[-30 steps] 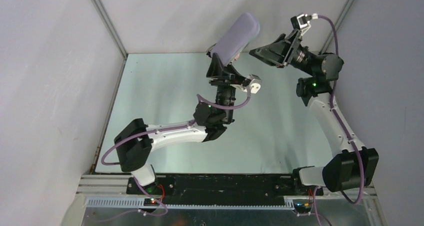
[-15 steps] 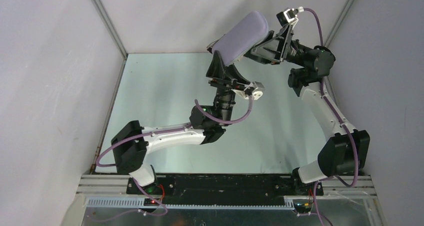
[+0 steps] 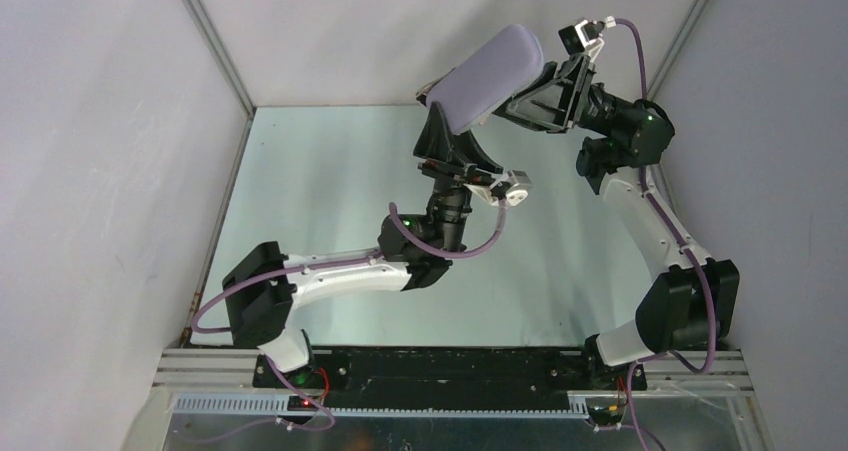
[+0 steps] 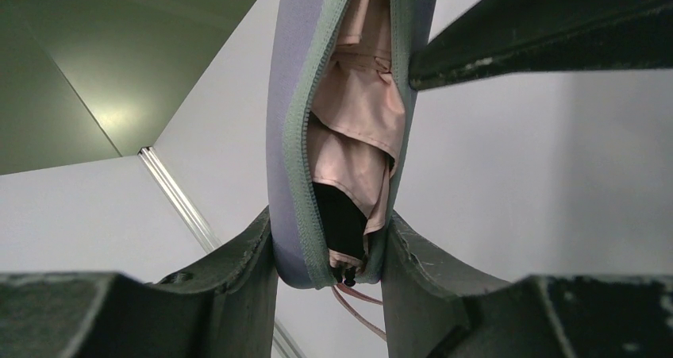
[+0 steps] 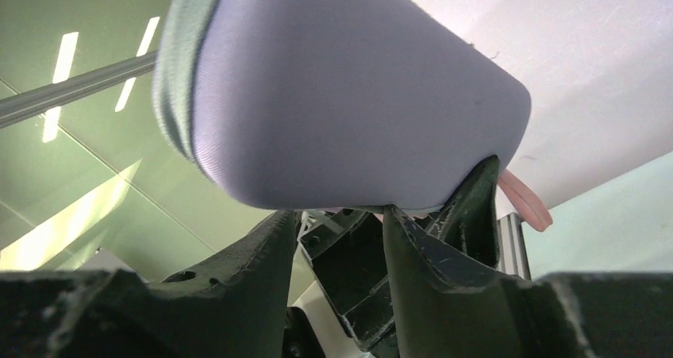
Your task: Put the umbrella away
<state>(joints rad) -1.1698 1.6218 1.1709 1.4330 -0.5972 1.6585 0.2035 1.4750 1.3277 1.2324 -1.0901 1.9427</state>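
— Where the two arms meet above the table [image 3: 320,171], what is held up?

— A lilac case [image 3: 490,71], oblong and smooth, is held raised and tilted, well clear of the table's pale green surface. Its lower end is pinched between the fingers of the left gripper [image 4: 327,247], with one dark finger pressed against each side.

— And where is the umbrella [image 4: 357,120] to be found?

— Inside the case. In the left wrist view, the zip [image 4: 305,159] is seen parted along the case's edge. Folds of pale pink fabric and a patch of black are seen packed within. A thin pink cord [image 4: 357,304] hangs out at the pinched end.

— How is the right gripper [image 3: 522,104] placed?

— It is set against the case from the right. In the left wrist view, one of its fingers is seen touching the zipped edge. From its own camera, the case's rounded body is seen just above its two fingertips. The case is not actually clamped by it.
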